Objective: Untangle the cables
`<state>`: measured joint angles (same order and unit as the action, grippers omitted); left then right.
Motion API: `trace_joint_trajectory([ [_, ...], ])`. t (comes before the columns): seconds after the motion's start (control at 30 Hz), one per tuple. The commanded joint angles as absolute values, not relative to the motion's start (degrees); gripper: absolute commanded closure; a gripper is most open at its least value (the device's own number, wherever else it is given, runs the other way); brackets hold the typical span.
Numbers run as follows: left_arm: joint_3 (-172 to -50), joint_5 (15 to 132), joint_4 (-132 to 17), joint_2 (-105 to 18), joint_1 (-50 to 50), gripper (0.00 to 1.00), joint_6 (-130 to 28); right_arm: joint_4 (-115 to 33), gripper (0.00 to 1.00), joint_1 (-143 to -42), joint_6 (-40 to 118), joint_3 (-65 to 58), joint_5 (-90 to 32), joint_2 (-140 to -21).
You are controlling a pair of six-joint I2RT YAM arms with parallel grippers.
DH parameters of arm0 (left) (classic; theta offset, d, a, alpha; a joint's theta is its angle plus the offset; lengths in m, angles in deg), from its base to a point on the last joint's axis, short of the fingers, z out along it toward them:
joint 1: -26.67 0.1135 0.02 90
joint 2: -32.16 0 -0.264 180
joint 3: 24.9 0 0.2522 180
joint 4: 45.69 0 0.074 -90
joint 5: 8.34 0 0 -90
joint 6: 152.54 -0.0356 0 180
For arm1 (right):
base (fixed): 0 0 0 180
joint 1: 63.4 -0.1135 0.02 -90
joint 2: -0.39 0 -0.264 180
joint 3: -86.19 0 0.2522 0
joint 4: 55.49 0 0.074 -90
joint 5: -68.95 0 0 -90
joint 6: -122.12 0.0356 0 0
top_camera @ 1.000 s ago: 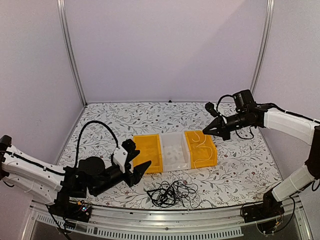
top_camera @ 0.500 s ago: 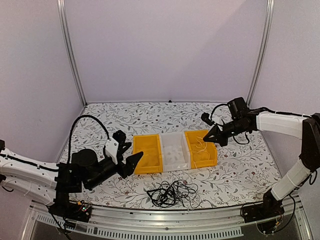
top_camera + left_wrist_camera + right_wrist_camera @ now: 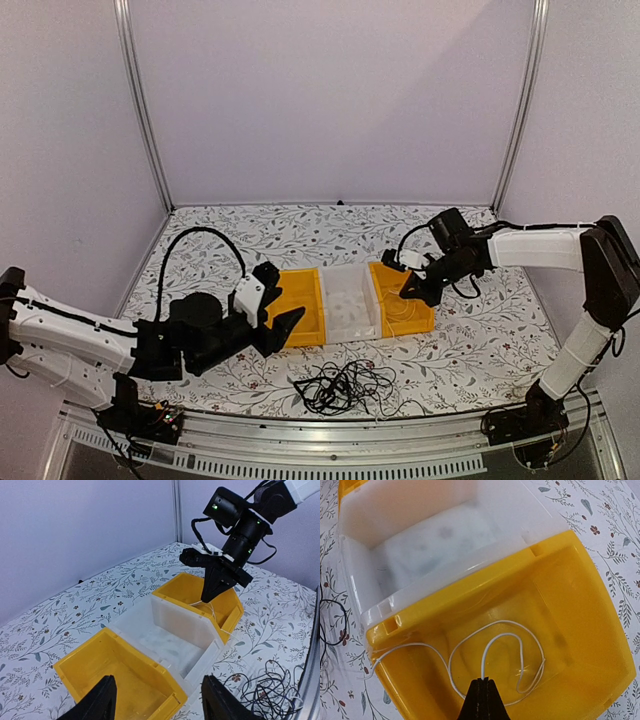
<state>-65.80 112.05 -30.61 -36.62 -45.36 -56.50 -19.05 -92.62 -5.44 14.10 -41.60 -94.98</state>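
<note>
Right pincer (image 3: 481, 681) closed, tips down inside the right yellow bin (image 3: 585, 620), and we see the white cable (image 3: 495, 623) run straight into the shut tips, so we call it gripped. The cable lies in loose loops on that bin's floor, and one end hangs over the rim on the near side, beside the clear bin (image 3: 180, 625). Left pincer (image 3: 159, 690) partly open and holding nothing, hovering low at the near side of the left yellow bin (image 3: 75, 670). The three bins sit in one row, touching, clear one between the two yellow. The black cables (image 3: 340, 388) lie in one tangled heap on the floral worktop (image 3: 250, 235), near its front edge, in front of the bins and apart from both pincers
</note>
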Motion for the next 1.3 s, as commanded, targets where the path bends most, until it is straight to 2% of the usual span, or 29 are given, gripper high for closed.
trace_joint_trajectory([
  [0.0,-67.48,111.23,-29.53,-37.57,-44.46,0.41,-56.76,-20.53,0.92,-92.58,-5.85,13.05,-38.13,-92.72],
  [0.07,-67.72,111.12,-29.49,-37.92,-44.52,0.42,-56.64,-20.10,0.83,-92.51,-5.36,12.87,-38.12,-91.92],
  [0.23,-68.41,110.93,-30.09,-38.41,-44.44,0.41,-56.58,-19.68,0.70,-92.50,-4.47,12.90,-39.13,-87.63],
  [0.33,-68.73,111.01,-30.10,-38.80,-44.45,0.41,-56.66,-20.19,0.66,-92.50,-4.14,13.36,-39.70,-85.01],
  [0.47,-69.02,110.68,-30.10,-39.50,-44.47,0.41,-56.53,-19.56,0.64,-92.50,-4.27,14.07,-44.15,-81.96],
  [0.6,-69.07,108.92,-30.89,-39.95,-44.53,0.42,-56.42,-15.33,0.67,-92.52,-7.75,14.23,-50.40,-81.43],
  [0.77,-70.13,94.84,-33.45,-41.20,-44.57,0.42,-58.71,-8.59,0.68,-93.42,-14.13,14.80,-60.11,-80.02],
  [0.9,-72.92,85.14,-37.82,-43.66,-44.63,0.42,-59.84,-5.43,0.65,-97.32,-16.91,17.46,-59.34,-77.22],
  [1.03,-74.34,79.46,-37.67,-46.85,-44.75,0.40,-59.17,-2.97,0.65,-103.55,-18.72,20.74,-53.39,-75.81],
  [1.27,-78.22,77.10,-31.55,-55.07,-46.02,0.37,-58.95,0.99,0.65,-107.30,-19.20,24.49,-51.27,-73.88],
])
